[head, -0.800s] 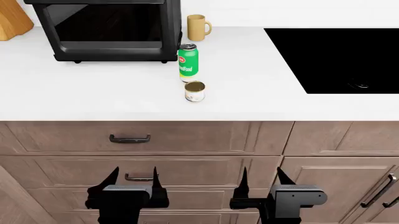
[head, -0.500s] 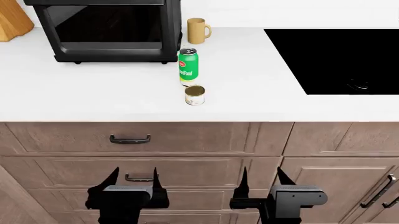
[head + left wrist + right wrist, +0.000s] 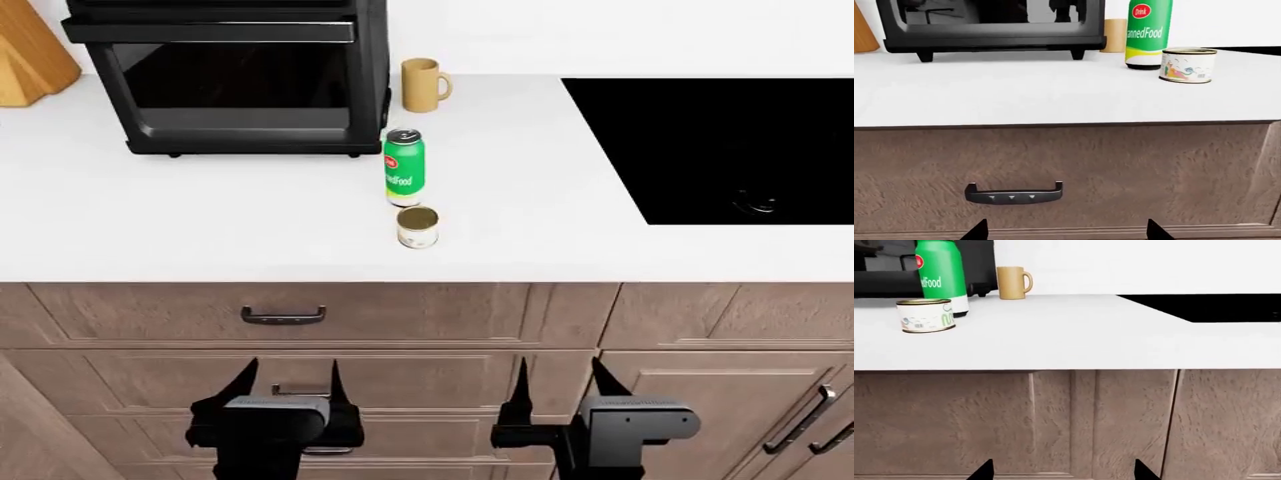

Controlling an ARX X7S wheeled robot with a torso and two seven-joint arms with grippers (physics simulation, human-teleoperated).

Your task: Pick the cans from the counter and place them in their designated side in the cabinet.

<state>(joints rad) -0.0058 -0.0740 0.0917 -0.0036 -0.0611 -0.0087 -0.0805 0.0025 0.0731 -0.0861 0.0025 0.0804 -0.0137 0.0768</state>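
Claws left and right spread wide, empty; arms cropped out.

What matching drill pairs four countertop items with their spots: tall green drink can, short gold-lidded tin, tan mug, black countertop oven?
Things:
1. tall green drink can
2. short gold-lidded tin
3. tan handled mug
4. black countertop oven

Places:
A. rear left of the white counter
B. nearest the counter's front edge
C. at the back, right of the oven
D. just behind the tin

Pairs: 1-D, 2-B, 3-C, 4-A
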